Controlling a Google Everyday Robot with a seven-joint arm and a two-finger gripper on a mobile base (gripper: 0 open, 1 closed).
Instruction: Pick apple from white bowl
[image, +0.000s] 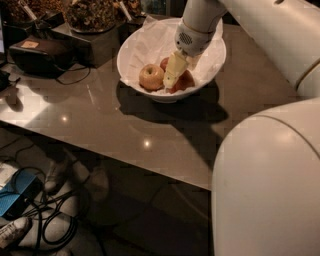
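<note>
The white bowl (210, 67), lined with crumpled white paper, sits on the dark table. Inside it lie a yellow-red apple (151, 77) at the left and red apples (184, 81) at the right, partly hidden by my arm. My gripper (171, 81) reaches down into the bowl from above, its pale fingertips (174, 70) right beside the red apples and just right of the yellow-red apple.
Dark bowls of brown snacks (90, 12) stand on a black box behind the bowl at the upper left. A black device (37, 55) with a cable lies at the left. The table edge (125, 157) runs across the front; cables and a blue object (15, 200) lie on the floor.
</note>
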